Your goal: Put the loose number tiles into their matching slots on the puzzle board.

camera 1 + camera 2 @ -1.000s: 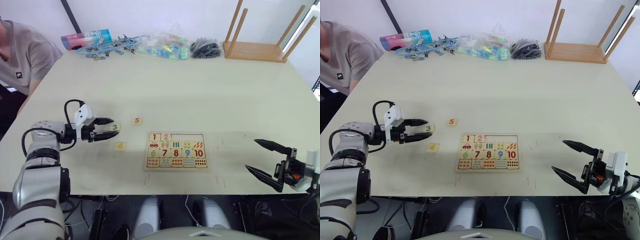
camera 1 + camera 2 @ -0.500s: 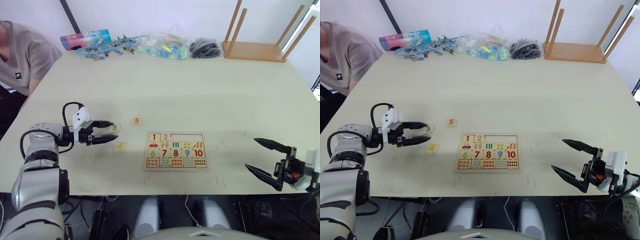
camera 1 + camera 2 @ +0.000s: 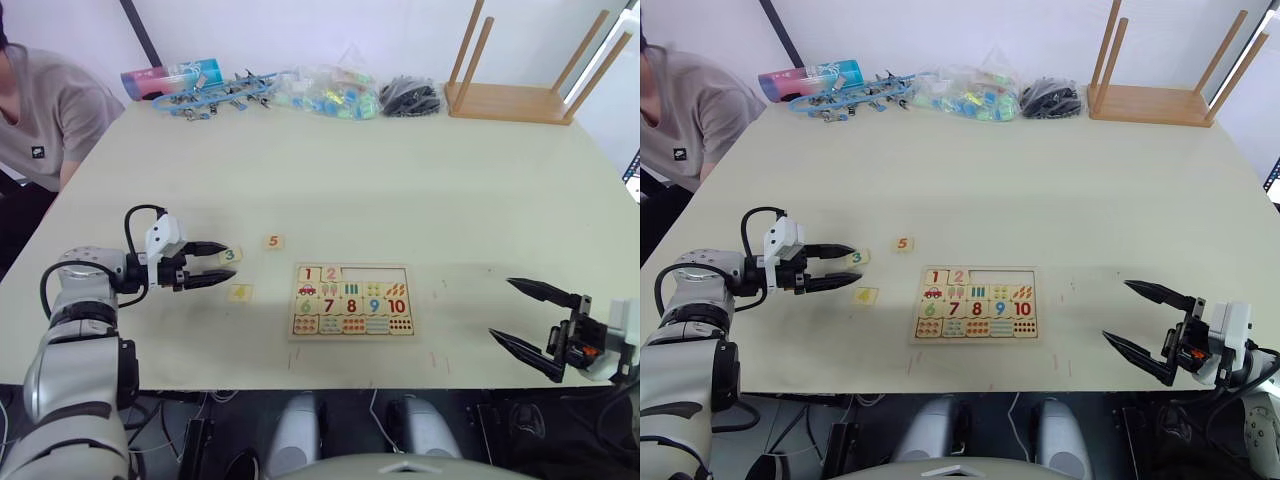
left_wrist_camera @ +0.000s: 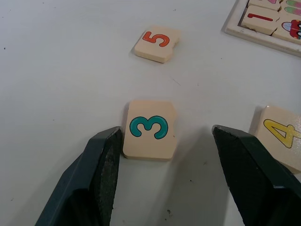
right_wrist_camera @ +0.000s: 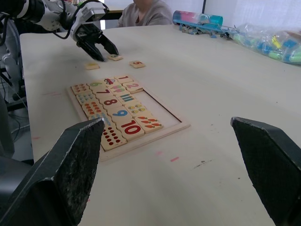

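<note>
The big pale table [image 3: 400,180] carries the puzzle board [image 3: 352,301] near its front edge, with tiles 1 and 2 seated in the top row and three matching slots [image 3: 375,273] to their right still bare. Clutter and a wooden stool lie along the far edge, and a person sits at the far left corner.

The right gripper [image 3: 530,317] hangs off the table's front right, released and wide, holding nothing. The left gripper [image 4: 164,155] is down at the tabletop, spread and holding nothing, one finger [image 4: 106,155] touching the edge of the 3 tile [image 4: 150,129], the other well clear of it. Tile 4 [image 4: 282,136] lies just beside that far finger, and tile 5 [image 4: 156,43] sits further off toward the board.

My worry is the closing pinch: the contact is lopsided, so the thin tile may skate or twist, and the far finger could sweep tile 4 along.

Compared with a second ago, the left gripper has shifted only slightly, and the tiles have not moved.
</note>
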### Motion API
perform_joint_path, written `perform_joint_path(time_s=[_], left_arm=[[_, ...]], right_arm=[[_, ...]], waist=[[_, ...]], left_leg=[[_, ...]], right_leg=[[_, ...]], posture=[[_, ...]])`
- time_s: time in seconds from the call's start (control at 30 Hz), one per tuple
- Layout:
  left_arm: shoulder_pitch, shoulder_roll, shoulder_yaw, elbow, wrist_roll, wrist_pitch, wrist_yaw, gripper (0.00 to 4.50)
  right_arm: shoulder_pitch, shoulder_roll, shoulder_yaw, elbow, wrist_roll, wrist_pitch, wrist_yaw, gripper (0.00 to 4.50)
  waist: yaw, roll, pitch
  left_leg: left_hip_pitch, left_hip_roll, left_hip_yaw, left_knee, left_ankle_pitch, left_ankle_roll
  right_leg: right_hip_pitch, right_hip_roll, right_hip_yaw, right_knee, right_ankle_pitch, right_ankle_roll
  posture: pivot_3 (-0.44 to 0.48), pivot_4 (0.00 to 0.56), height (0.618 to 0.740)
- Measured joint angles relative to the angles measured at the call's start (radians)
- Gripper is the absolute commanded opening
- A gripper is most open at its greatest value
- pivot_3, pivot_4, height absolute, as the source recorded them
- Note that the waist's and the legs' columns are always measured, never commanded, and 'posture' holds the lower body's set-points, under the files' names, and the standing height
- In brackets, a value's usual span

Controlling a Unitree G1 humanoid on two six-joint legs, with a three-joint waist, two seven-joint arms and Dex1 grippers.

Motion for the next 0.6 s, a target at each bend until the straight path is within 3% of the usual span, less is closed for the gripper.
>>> perform_joint_path(time_s=[0.1, 0.2, 0.6], left_arm=[[-0.001, 0.0, 0.0, 0.0, 0.002, 0.0, 0.007, 2.39], [-0.001, 0.0, 0.0, 0.0, 0.002, 0.0, 0.008, 1.03], [-0.002, 0.0, -0.002, 0.0, 0.004, -0.011, -0.008, 0.96]], right_arm=[[-0.002, 0.0, 0.001, 0.0, 0.0, -0.002, 0.0, 4.5], [-0.002, 0.0, 0.002, 0.0, 0.0, -0.003, 0.0, 4.5], [-0.001, 0.0, 0.002, 0.0, 0.001, -0.003, 0.011, 4.5]], waist=[[0.0, 0.0, 0.0], [0.0, 0.0, 0.0], [0.0, 0.0, 0.0]], left_leg=[[0.0, 0.0, 0.0, 0.0, 0.0, 0.0], [0.0, 0.0, 0.0, 0.0, 0.0, 0.0], [0.0, 0.0, 0.0, 0.0, 0.0, 0.0]], right_leg=[[0.0, 0.0, 0.0, 0.0, 0.0, 0.0], [0.0, 0.0, 0.0, 0.0, 0.0, 0.0], [0.0, 0.0, 0.0, 0.0, 0.0, 0.0]], posture=[[0.0, 0.15, 0.737], [0.0, 0.15, 0.737], [0.0, 0.15, 0.737]])
